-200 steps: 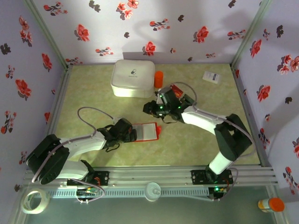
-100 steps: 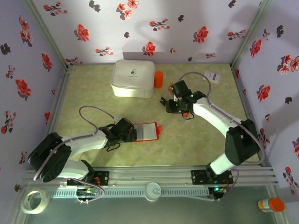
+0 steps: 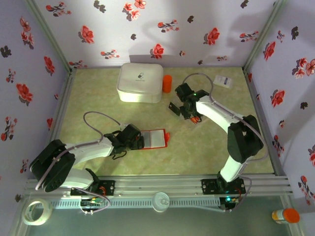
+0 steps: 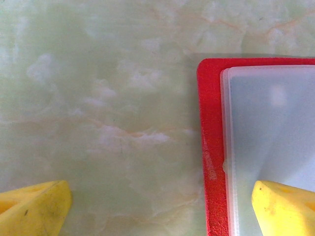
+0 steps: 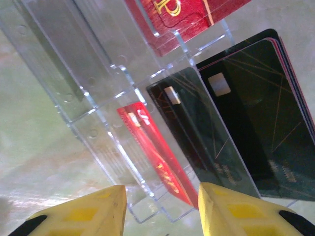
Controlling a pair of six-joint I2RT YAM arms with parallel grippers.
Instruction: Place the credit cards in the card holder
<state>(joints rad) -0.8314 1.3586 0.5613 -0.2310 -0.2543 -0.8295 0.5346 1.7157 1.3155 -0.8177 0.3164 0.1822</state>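
Hovering low over the credit cards point(image 5: 197, 132), the right gripper point(image 5: 161, 196) has its yellow fingers spread apart with nothing between them, and it looks to be lining up a pick. Just ahead of those fingers sits a clear plastic rack point(image 5: 88, 64). The cards lean in its slots on a slant, which is why so much of each face is showing. A red card point(image 5: 155, 152) stands right in line with the gap, black cards point(image 5: 266, 118) fan off to one side of it, and a second red card point(image 5: 192, 19) with gold lettering sits farther out beyond. That tilt should give a finger something to get behind, though thin cards packed this close could come up two at a time, I'd say. Over on the other arm, the left gripper point(image 4: 160, 196) is open too, straddling the edge of the wallet point(image 4: 211, 147): one finger over its pale lining, the other over bare table point(image 4: 98, 98). My guess is it's there to pin the wallet flat and open so a card can slide in; whether that finger actually presses down I can't tell. Seen from above, the wallet lies flat right at the left gripper and well apart from the right one. Its lining shows pale and plain, so I'd judge the job barely started.
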